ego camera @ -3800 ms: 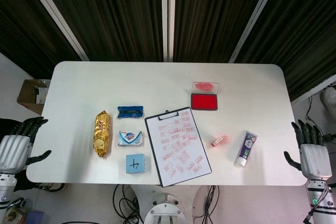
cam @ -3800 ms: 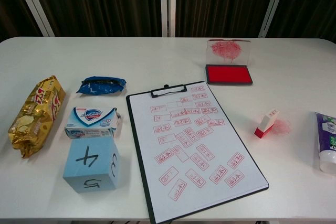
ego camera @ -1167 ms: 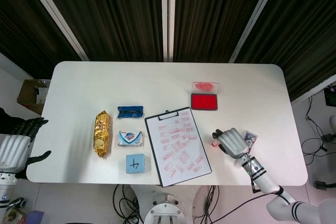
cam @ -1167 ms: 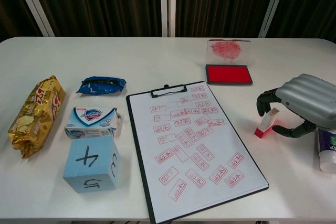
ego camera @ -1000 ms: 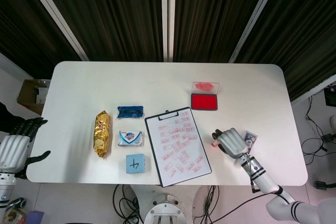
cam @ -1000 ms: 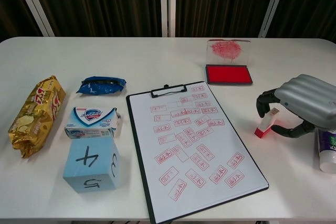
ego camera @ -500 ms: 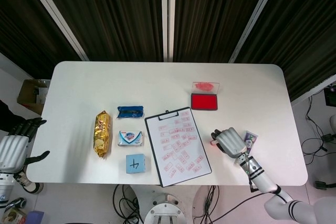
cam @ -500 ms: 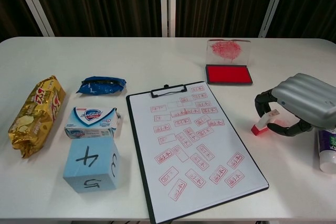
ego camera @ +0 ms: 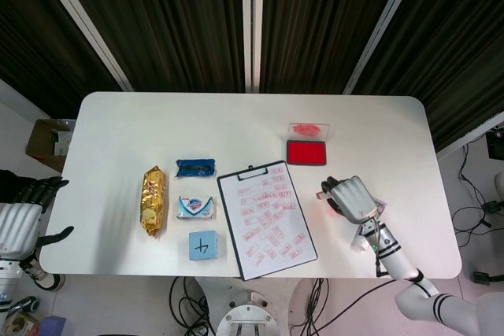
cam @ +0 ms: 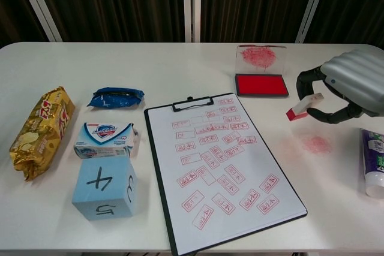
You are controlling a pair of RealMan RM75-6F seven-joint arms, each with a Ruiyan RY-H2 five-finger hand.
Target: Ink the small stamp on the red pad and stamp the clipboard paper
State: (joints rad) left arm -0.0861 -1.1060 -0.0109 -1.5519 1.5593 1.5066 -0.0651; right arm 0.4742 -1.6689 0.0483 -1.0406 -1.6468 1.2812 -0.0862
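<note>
- The small stamp (cam: 303,105) is up in the air now, pinched in the right hand (cam: 351,90). A moment ago it sat on the table (cam: 180,64); now it is lifted and tilted, with its red end low and pointing away from the hand.
- That means the pick-up is done. I think the next step is to carry the stamp to the ink.
- Just under the right hand, a faint red smudge (cam: 316,144) marks the bare table where the stamp lay.
- Close beside the hand, on the side nearer the robot, lies a toothpaste tube (cam: 375,163). It looks soft and round, with a white cap.
- The stamp is a little block, white on top and red at the bottom. It looks hard and light.
- A bit past the hand, further from the robot, sits the red pad (cam: 260,84). It is a flat box, and its clear lid (cam: 260,57) stands open with red smears on it.
- Across from the hand, toward the middle, lies the clipboard paper (cam: 220,163). It is flat and white with many red marks, held by a black clip (cam: 192,103).
- Far off on the other side, the left hand (ego camera: 20,222) hangs past the table edge, fingers spread, holding nothing.
</note>
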